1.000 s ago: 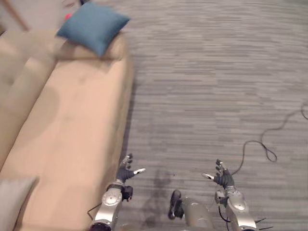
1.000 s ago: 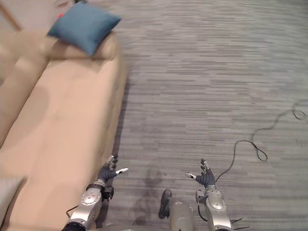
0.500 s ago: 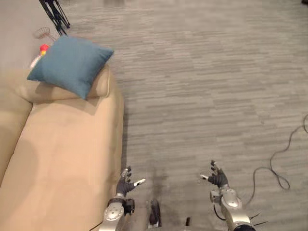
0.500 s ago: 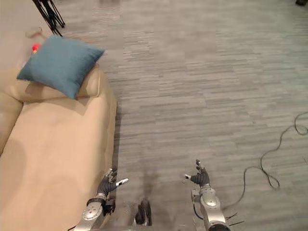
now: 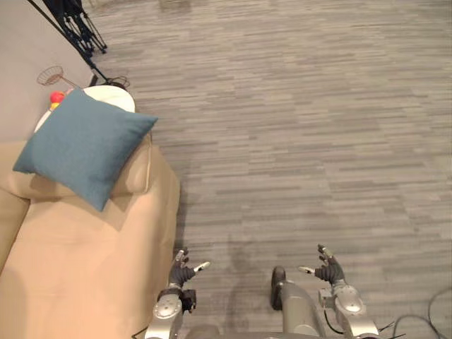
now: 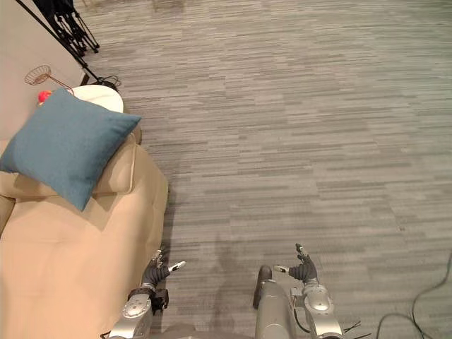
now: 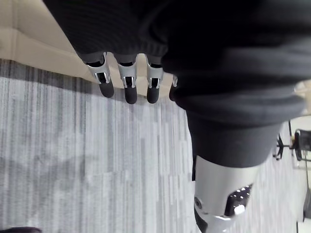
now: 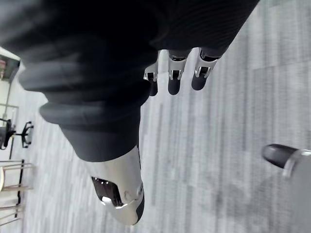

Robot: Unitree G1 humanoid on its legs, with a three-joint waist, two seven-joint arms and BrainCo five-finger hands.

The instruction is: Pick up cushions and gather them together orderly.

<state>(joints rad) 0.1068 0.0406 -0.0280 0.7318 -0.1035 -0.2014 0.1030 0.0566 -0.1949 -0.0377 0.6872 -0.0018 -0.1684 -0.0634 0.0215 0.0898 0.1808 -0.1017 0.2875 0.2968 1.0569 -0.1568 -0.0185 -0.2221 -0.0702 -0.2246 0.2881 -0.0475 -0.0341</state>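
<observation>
A blue square cushion (image 5: 83, 156) leans on the armrest at the far end of a beige sofa (image 5: 78, 268). My left hand (image 5: 183, 271) hangs low beside the sofa's front edge, well short of the cushion, fingers (image 7: 126, 82) straight and relaxed, holding nothing. My right hand (image 5: 328, 270) hangs over the grey carpet to the right, open too, its fingers (image 8: 176, 73) loose above the floor.
A small white round table (image 5: 107, 97) with a wire basket (image 5: 49, 75) and red and yellow items stands behind the sofa's armrest. Black tripod legs (image 5: 74, 32) stand at the far left. Grey striped carpet (image 5: 304, 127) spreads wide to the right.
The whole picture has shifted as the camera moved: the cushion and sofa end now sit lower and closer in view. Both hands stay open and low.
</observation>
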